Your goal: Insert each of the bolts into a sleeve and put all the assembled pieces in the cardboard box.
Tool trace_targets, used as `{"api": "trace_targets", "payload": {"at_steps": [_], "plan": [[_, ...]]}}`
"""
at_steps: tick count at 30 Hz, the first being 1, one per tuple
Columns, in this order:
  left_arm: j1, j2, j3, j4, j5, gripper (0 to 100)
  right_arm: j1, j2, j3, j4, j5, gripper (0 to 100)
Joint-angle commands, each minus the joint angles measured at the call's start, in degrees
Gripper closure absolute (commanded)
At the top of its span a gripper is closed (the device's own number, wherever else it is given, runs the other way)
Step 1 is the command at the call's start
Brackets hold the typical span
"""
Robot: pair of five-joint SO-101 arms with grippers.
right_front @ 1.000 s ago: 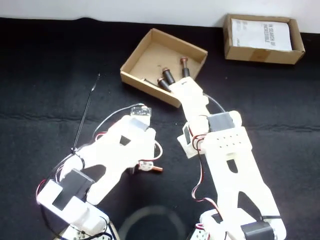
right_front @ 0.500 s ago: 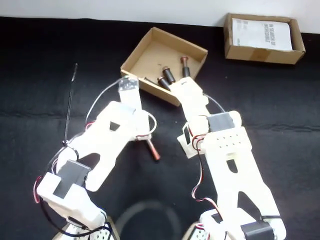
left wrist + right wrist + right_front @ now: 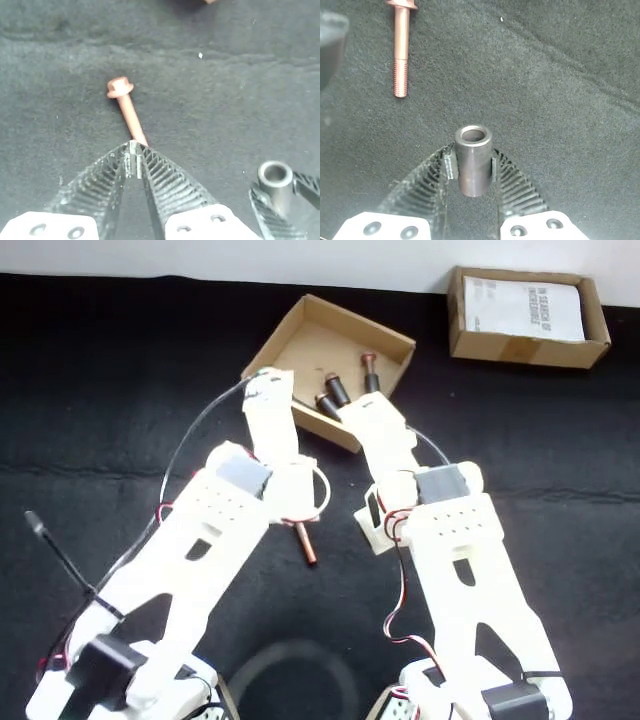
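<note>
High view: bolt lies flat on the black mat, at 6 o'clock from the cardboard box, between the two arms. Three assembled pieces sit in the box toward its 4 o'clock side. Left wrist view: left gripper closed, tips together over the bolt's threaded end, contact unclear. Right wrist view: right gripper clamps an upright dark sleeve.
</note>
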Motion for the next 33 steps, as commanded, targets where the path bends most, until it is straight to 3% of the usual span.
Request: {"api": "trace_targets", "payload": {"at_steps": [1,6,8,18,25,33], "plan": [[0.13,-0.57,2.07,-1.41,0.62,96,0.31,-1.89,-0.13,-0.22,0.79,99.1],[0.04,4.70,5.14,-7.12,0.79,77,0.31,-1.89,-0.13,-0.04,0.79,99.1],[0.04,6.73,5.23,-9.41,0.79,74,0.22,-1.89,-0.13,-0.04,0.79,99.1],[-2.51,13.41,4.97,-16.62,0.62,86,0.22,-1.89,-0.13,0.04,0.70,99.1],[-7.16,16.31,4.97,-19.87,0.26,86,0.22,-1.89,-0.13,-0.31,0.79,99.1],[-7.08,20.53,4.97,-19.96,0.44,86,0.22,-1.80,-0.13,-0.57,0.88,99.1]]}}
